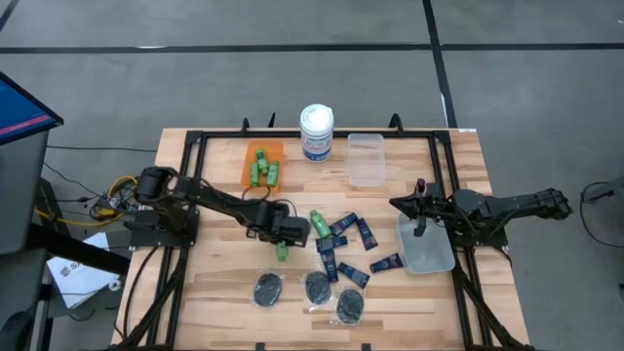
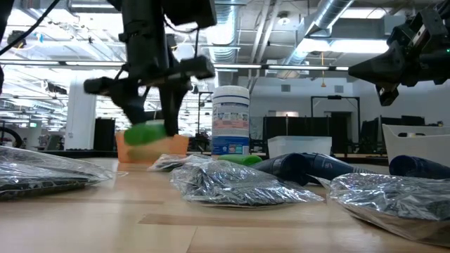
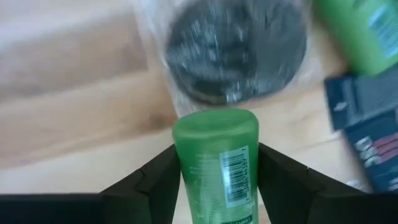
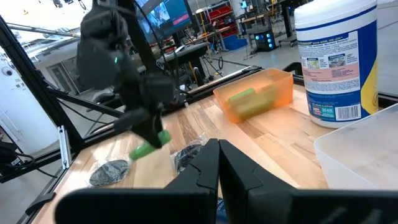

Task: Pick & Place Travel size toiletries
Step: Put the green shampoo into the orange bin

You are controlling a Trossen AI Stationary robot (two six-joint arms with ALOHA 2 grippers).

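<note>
My left gripper point(image 1: 284, 242) hangs over the table's middle, shut on a bright green little bottle point(image 3: 216, 163). In the low view the bottle point(image 2: 145, 132) is clear of the wood. Below it lies a black disc in a clear packet point(image 3: 236, 53). More toiletries lie flat on the table: a green bottle point(image 1: 319, 222), dark navy tubes point(image 1: 353, 234) and disc packets point(image 1: 317, 287). Green bottles also lie in the orange bin point(image 1: 263, 164). My right gripper point(image 1: 421, 207) waits shut above a clear bin point(image 1: 429, 255) at the right. My left gripper pinches the green bottle by its two long sides point(image 3: 186, 167) between its two fingers point(image 3: 158, 180). The fingers come from above, pointing down, and lie across the bottle. The bottle is lifted clear of the table and lies roughly level, one end sticking out toward the near edge.
A large white canister with a blue label point(image 1: 316, 132) stands at the far edge, between the orange bin and a second clear bin point(image 1: 366, 158). A black frame point(image 1: 195, 146) runs around the table. Bare wood point(image 1: 214, 283) lies at the near left.
</note>
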